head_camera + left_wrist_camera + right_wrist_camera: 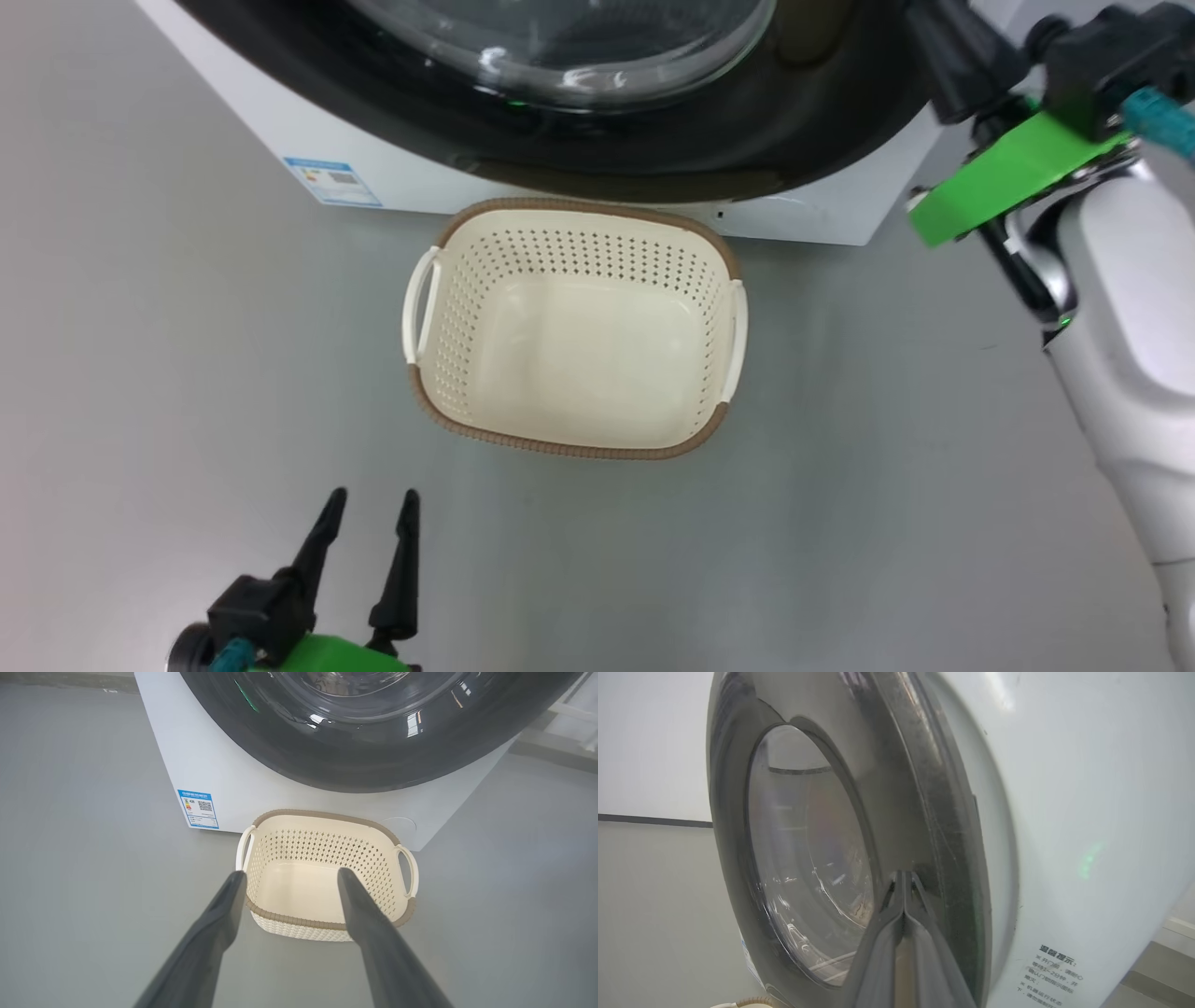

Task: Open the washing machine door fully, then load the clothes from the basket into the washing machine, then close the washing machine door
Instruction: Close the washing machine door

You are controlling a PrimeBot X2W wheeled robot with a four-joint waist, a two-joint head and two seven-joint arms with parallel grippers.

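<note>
A white washer (pixel 261 131) is seen from above on a grey floor (pixel 140 373). Its round black door (pixel 747 121), with a bulging glass window, is set flat against the washer's front. A small blue label (pixel 331 180) is stuck low on the washer's front, at the left corner.

A cream basket (pixel 560 448) with a brown rim and 2 white handles is placed on the floor just in front of the washer, below the door. Its bare cream bottom and perforated walls are shown.

The left gripper (pixel 372 497) is held high above the floor, near the basket's front left corner and apart from it. Its 2 dark fingers are spread wide, with nothing between them. In the left wrist view they are pointed toward the basket.

The right gripper (pixel 903 873) is raised at the washer's right side. Its 2 fingers are pressed together, tips meeting, and are aimed at the door's black ring near its outer edge. Whether the tips are touching the door cannot be told.
</note>
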